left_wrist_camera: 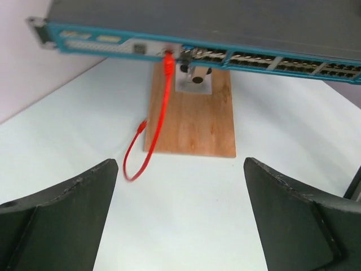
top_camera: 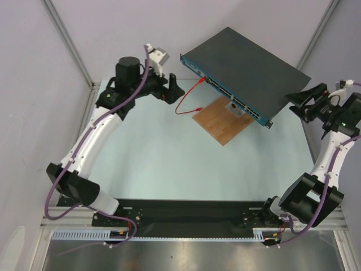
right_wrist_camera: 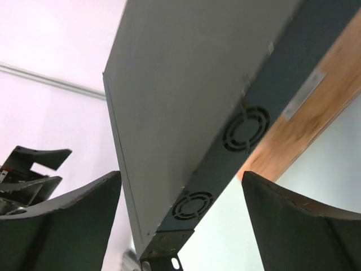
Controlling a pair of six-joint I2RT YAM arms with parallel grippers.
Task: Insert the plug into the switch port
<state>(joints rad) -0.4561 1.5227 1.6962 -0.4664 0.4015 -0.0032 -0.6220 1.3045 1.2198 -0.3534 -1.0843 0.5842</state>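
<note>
The left end effector is seen near the far-left corner of the tabletop, its jaws spread wide and nothing held between the dark fingers. A stretch of pale tabletop is left open between it and the wooden board, crossed only by the loop of the red cable, whose free end is laid just beside the board's left edge. The plug is found straight ahead of this end effector and well apart from it, seated in the switch port near the left end of the teal front face. The switch is carried above the board on a small metal bracket, so that room is left beneath its front edge. The right end effector is placed close to the far part of the tabletop's right edge, likewise opened wide and holding nothing; the vented side of the switch is framed between its fingers, and whether contact is made cannot be told. The grey walls are set close along the left and right edges, while the middle and near parts of the tabletop are spread out broad between the two arms.
</note>
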